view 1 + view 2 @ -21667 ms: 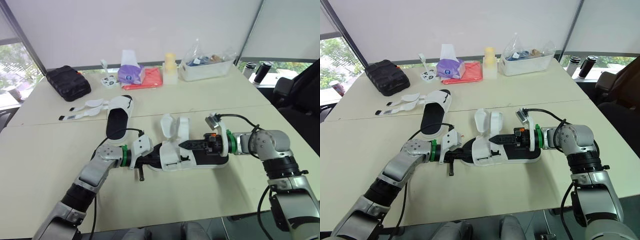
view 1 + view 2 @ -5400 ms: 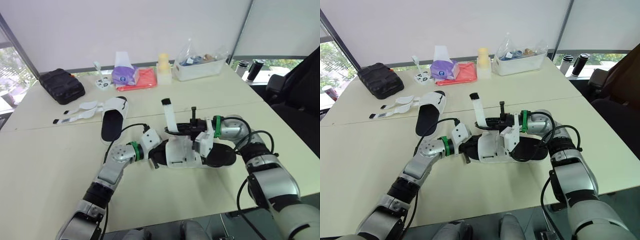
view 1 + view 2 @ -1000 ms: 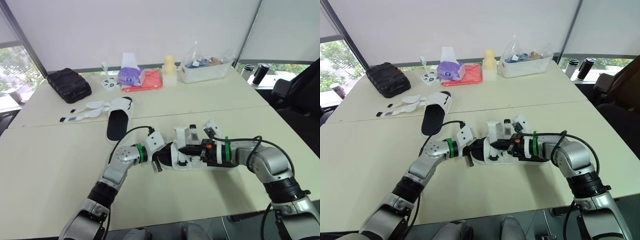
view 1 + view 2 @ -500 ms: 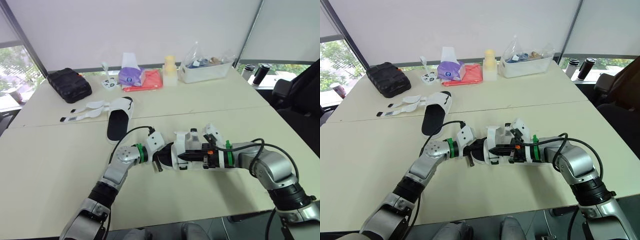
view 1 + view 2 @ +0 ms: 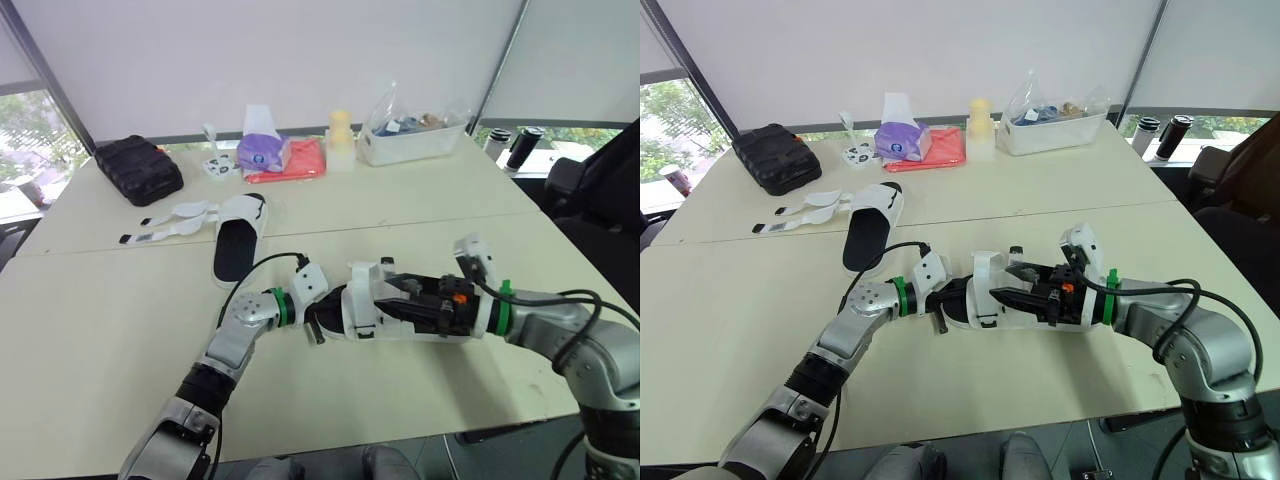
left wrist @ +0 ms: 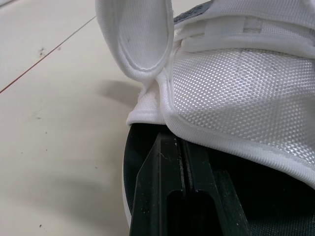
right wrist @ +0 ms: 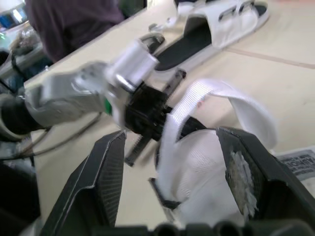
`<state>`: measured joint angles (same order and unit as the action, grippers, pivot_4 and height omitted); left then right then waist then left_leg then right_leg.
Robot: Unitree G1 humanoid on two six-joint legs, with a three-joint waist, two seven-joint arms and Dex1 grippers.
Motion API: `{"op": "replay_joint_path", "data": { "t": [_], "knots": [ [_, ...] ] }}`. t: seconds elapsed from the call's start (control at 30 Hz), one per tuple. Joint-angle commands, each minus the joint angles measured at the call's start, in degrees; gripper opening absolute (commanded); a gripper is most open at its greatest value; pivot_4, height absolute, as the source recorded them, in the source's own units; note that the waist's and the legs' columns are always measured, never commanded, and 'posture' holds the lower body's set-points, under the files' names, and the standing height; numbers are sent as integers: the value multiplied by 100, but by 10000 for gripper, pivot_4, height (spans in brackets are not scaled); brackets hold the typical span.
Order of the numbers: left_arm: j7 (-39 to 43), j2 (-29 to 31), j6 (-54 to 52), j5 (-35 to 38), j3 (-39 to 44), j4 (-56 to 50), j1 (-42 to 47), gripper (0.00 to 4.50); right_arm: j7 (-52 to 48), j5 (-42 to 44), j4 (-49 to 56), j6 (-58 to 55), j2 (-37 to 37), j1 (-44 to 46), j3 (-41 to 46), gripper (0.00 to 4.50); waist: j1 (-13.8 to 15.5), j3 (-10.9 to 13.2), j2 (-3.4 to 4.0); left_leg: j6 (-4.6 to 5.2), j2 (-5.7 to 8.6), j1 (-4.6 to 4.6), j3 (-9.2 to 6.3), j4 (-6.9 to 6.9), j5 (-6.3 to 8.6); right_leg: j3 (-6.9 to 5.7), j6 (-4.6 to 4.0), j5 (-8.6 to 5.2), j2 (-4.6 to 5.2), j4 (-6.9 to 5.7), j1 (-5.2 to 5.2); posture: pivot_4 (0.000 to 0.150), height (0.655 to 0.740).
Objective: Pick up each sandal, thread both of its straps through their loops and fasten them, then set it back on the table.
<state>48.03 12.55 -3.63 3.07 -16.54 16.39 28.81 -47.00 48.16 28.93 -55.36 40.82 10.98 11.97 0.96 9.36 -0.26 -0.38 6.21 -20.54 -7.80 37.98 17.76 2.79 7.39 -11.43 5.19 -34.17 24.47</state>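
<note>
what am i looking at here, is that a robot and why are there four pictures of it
Yes, it is a humanoid robot with two arms, each ending in a black two-fingered gripper. The two wide pictures come from a stereo camera on its head, looking down over the arms at a table. The two close-ups come from cameras on its wrists, looking along the fingers. The left gripper is shut, its fingers resting on one end of a white sandal with a black footbed; the right gripper is open, its fingers either side of a white strap. A second sandal lies farther back, straps undone. Along the far edge sit a black case, a tissue pack, a red cloth and a clear tub.
</note>
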Motion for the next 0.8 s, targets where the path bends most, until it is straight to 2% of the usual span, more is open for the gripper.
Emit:
{"op": "replay_joint_path", "data": {
  "t": [0.03, 0.1, 0.17, 0.4, 0.63, 0.8],
  "knots": [
    [127, 15, -66, 39, -68, -107, -43, 0, -96, 691, 819, -518, 456, -707, 344, 32407, 5, -1, 2, 0, 0, 0, 1, 1, 0, 0, 0, 0, 0, 0, 0, 1500, 7400],
    [173, -1, -87, 53, -83, -98, -33, 0, 24, 665, 1038, -470, 484, -1164, 235, 32407, 12, 3, -7, 3, 1, -2, 0, 1, 2, -2, 2, -1, 3, 2, -1, 1500, 7400],
    [222, -26, -102, 58, -114, -85, -18, 0, 306, 267, 980, -208, 321, -1375, -104, 32407, -24, 3, -8, 3, -1, 2, 5, 2, 2, -1, 3, -2, 2, 3, -3, 1500, 7400],
    [277, -81, -104, 23, -134, -17, 66, 0, 572, -789, 292, 734, -80, -1391, -867, 32407, -7, 3, -10, 3, 1, 5, 9, 6, 1, 0, 7, -4, 2, 3, -9, 1500, 7400],
    [284, -50, -109, 15, -103, -18, 60, 0, 565, -961, -106, 1007, -298, -1121, -974, 32407, -8, 3, -10, 3, 1, 5, 7, 6, 1, 0, 7, -4, 1, 3, -8, 1500, 7400],
    [233, -72, -123, 9, -104, -34, 20, 0, 571, -777, -169, 913, -590, -870, -1157, 32407, -16, 3, -9, 3, 0, 6, 6, 6, 1, 0, 7, -4, 0, 2, -8, 1500, 7400]
  ]
}}
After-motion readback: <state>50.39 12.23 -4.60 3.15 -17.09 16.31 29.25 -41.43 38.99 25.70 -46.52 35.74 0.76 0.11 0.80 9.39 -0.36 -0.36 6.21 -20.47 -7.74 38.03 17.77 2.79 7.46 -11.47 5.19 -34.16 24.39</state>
